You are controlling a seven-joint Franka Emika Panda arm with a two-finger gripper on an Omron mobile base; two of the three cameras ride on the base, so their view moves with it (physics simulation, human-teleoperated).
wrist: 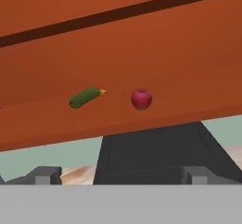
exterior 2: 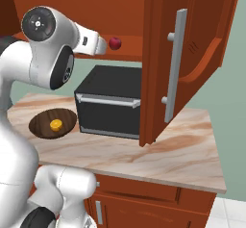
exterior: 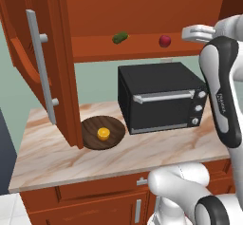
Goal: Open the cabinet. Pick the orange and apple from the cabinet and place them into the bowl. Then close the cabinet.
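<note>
A: With the cabinet [exterior: 57,67] doors swung wide, why is the gripper [exterior: 190,32] level with the shelf?

B: Lined up on the apple [wrist: 141,99], fingers spread, nothing held. Cucumber [wrist: 85,97] at its 9 o'clock.

A: And the orange [exterior: 103,133]?

B: Already in the bowl [exterior: 90,129] on the counter [exterior: 52,157], at the microwave's [exterior: 161,96] 9 o'clock.

Both base views flank the arm; hand view faces the cabinet [wrist: 142,38] shelf closely.
</note>
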